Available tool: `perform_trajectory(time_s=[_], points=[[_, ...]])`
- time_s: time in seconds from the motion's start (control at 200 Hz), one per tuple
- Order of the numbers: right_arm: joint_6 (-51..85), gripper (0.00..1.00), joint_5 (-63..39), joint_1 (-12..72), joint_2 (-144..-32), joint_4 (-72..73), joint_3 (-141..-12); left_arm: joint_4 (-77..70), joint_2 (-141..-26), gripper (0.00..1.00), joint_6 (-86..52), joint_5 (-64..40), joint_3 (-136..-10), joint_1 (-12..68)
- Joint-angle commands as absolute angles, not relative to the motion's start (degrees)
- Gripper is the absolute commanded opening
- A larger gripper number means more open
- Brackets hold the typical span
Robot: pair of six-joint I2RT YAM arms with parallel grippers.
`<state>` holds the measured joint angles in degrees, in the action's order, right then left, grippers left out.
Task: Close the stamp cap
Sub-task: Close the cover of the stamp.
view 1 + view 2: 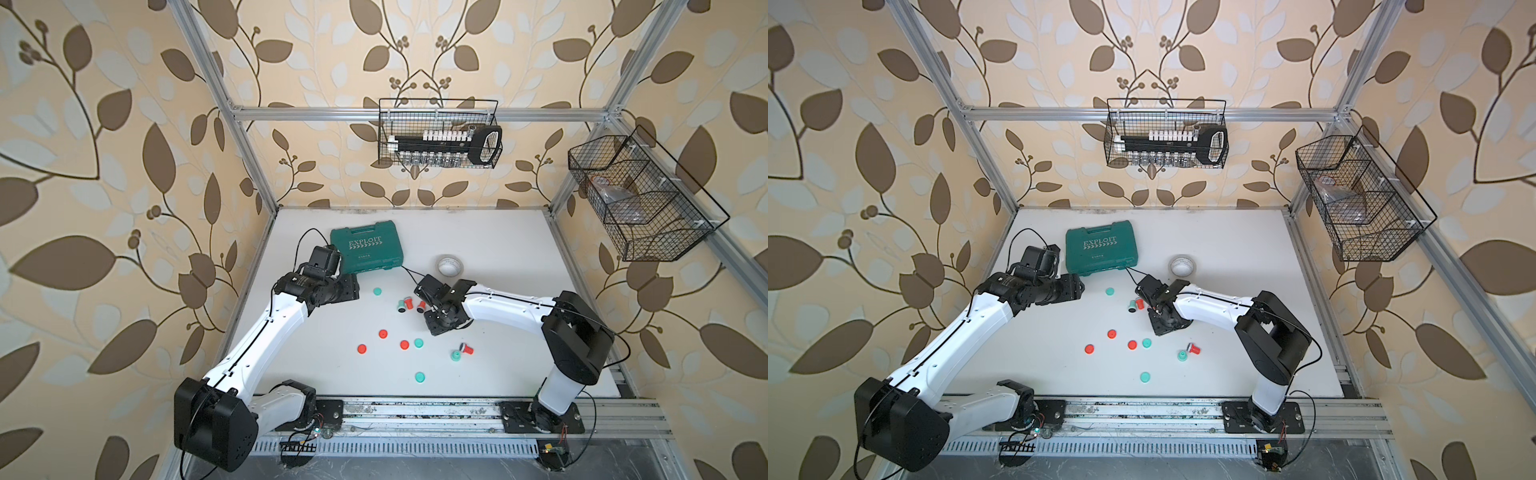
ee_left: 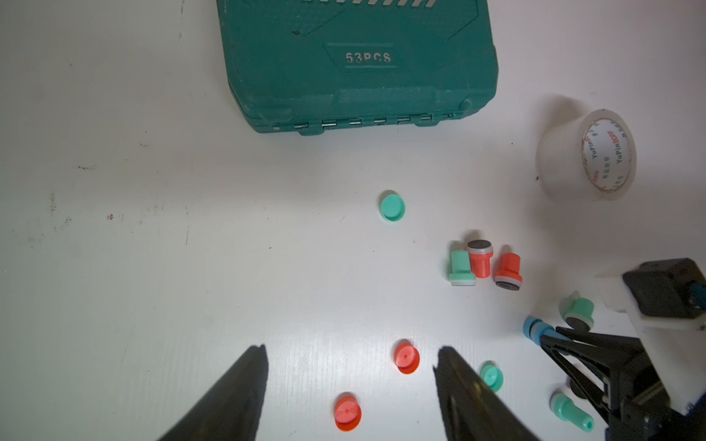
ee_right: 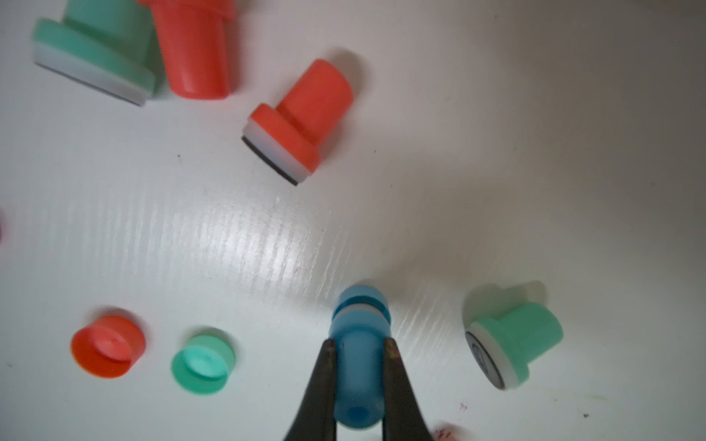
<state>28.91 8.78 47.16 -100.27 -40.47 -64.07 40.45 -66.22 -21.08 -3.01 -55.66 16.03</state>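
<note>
My right gripper (image 3: 359, 345) is shut on the handle of a blue stamp (image 3: 359, 366), held low over the white table. A blue cap (image 3: 361, 298) sits on the stamp's far end, with a thin white band showing behind it. An uncapped green stamp (image 3: 515, 340) lies just beside it. My left gripper (image 2: 351, 355) is open and holds nothing. It hovers above two loose red caps (image 2: 407, 357) and looks toward the blue stamp (image 2: 535, 330). Three uncapped stamps, one green (image 1: 401, 306) and two red (image 1: 409, 304), lie in a cluster mid-table.
Red and teal caps (image 1: 418, 343) are scattered over the table's middle. Two more stamps (image 1: 468, 349) lie front right. A green tool case (image 1: 368, 247) lies at the back, with a tape roll (image 1: 449, 266) to its right. Wire baskets (image 1: 440, 133) hang on the walls.
</note>
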Motion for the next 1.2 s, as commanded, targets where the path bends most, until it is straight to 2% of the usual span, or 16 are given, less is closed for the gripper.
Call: perform_trajectory(time_s=[0.0, 1.195], points=[[28.7, 0.0, 9.8, 47.5, -102.2, -41.6, -65.1, 39.9, -65.1, 0.72, -20.2, -3.3, -56.6, 15.6], [32.9, 0.0, 4.1, 47.4, -112.1, -40.1, -60.1, 40.4, -65.9, 0.73, -19.8, -2.2, -56.8, 15.4]])
